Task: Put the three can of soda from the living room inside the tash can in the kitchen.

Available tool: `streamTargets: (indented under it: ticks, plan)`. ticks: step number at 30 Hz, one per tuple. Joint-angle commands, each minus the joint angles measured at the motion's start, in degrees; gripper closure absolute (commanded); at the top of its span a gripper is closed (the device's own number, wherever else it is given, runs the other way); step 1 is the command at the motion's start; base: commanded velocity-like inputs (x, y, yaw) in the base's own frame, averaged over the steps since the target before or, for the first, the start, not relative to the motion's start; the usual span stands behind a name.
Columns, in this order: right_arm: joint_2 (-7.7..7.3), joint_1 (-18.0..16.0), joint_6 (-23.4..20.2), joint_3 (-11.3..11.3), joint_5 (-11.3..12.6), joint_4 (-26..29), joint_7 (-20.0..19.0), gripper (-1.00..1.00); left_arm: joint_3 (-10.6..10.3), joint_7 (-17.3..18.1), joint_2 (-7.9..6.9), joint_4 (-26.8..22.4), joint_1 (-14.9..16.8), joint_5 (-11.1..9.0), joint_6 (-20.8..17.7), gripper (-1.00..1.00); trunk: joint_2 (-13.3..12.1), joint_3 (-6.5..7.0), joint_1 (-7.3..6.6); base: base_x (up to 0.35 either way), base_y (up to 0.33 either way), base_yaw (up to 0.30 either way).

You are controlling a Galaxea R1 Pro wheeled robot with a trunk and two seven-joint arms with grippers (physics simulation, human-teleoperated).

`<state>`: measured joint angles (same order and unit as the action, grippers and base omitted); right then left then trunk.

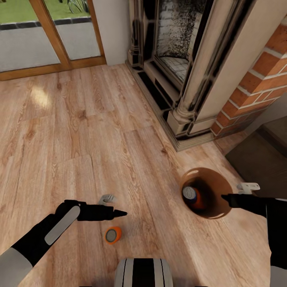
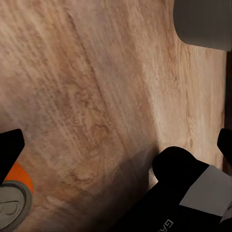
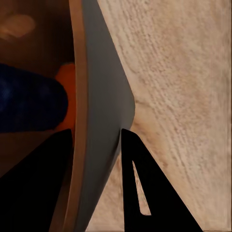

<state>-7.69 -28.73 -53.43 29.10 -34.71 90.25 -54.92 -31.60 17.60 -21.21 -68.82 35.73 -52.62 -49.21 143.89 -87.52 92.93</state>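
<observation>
A grey bin with a copper-brown lining, the tash can (image 1: 207,198), stands on the wood floor (image 1: 99,131) of the living room, a short way out from the foot of the red-brick fireplace (image 1: 223,79). Inside it lie a dark blue soda can (image 1: 190,194), silver top showing, and an orange can (image 1: 198,203) partly hidden beneath it, so two of the three appear to be already binned. The third can (image 1: 113,235), orange, stands upright on the floor well apart from the bin, on the side away from the fireplace.

The right hand (image 1: 225,197) straddles the bin's rim; the right wrist view shows one finger (image 3: 145,193) outside the grey wall (image 3: 104,125) and the other inside, closed on the wall. The left hand (image 1: 122,214) hovers just beside the loose orange can (image 2: 12,200), fingers spread and holding nothing.

By this reading, the task is past its midpoint in collecting but unfinished: the last can has yet to go in, and the bin itself sits near the fireplace, not in the kitchen, so it likely has to be carried there.
</observation>
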Motion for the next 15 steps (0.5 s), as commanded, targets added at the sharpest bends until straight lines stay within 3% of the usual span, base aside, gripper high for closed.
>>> streamTargets:
  ticks: [1,4,7,10,15]
  plan:
    - [-0.33,0.0,-0.3,0.0,0.3,0.0,-0.4,1.0,0.3,0.0,-0.02,0.0,0.0,0.0,0.0,-1.0,0.0,0.0,0.0,0.0,0.0,0.0]
    - [-1.31,0.0,0.1,-0.3,-1.4,0.0,-1.2,1.0,0.6,-0.3,0.29,0.3,-0.4,0.3,0.3,-1.0,0.0,0.0,0.0,0.0,0.0,0.0]
    - [-0.88,0.0,0.6,0.0,-3.2,0.0,-2.1,1.0,-0.3,-1.3,1.26,1.3,-1.3,1.3,1.3,-1.0,0.0,0.0,0.0,0.0,0.0,0.0]
    - [-0.68,0.0,0.3,0.2,-3.9,0.0,-2.4,1.0,0.3,-2.2,2.01,1.6,-0.4,1.6,0.9,-1.0,0.0,0.0,0.0,0.0,0.0,0.0]
    - [-0.96,0.0,0.3,0.2,-5.4,0.0,-3.7,1.0,0.9,-0.6,0.38,0.0,0.1,0.0,-0.7,-1.0,0.0,0.0,0.0,0.0,0.0,0.0]
